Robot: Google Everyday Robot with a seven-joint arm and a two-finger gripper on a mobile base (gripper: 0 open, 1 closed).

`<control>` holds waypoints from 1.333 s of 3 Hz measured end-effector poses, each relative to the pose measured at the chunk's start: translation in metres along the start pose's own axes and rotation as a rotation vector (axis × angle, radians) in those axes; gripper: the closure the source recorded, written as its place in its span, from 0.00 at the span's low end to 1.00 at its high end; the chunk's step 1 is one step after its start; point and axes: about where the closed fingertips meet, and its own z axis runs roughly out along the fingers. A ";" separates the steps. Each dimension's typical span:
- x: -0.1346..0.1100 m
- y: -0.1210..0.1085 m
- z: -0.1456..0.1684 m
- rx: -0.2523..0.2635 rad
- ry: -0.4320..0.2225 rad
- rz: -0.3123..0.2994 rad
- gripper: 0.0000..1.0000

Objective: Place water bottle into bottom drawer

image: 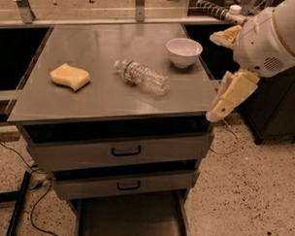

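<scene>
Clear bottle (141, 77) lies flat on the counter (92, 45), cap far-left, base pointing toward my claw (231, 97), which hangs off the counter's right edge; apart or together, I can't tell.

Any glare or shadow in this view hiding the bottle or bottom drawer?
Camera view: soft overhead sheen on the cabinet top behind the water bottle, which reads fine; bottom drawer lies in dim shadow, floor visible; gaps above the drawer fronts are black; tool, off the top's right edge, is well lit.
</scene>
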 end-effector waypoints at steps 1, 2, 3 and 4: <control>-0.002 0.001 0.003 0.010 0.017 -0.011 0.00; -0.005 0.005 0.025 0.008 0.014 -0.031 0.00; -0.009 0.000 0.055 -0.005 -0.010 -0.036 0.00; -0.019 -0.010 0.083 -0.021 -0.050 -0.032 0.00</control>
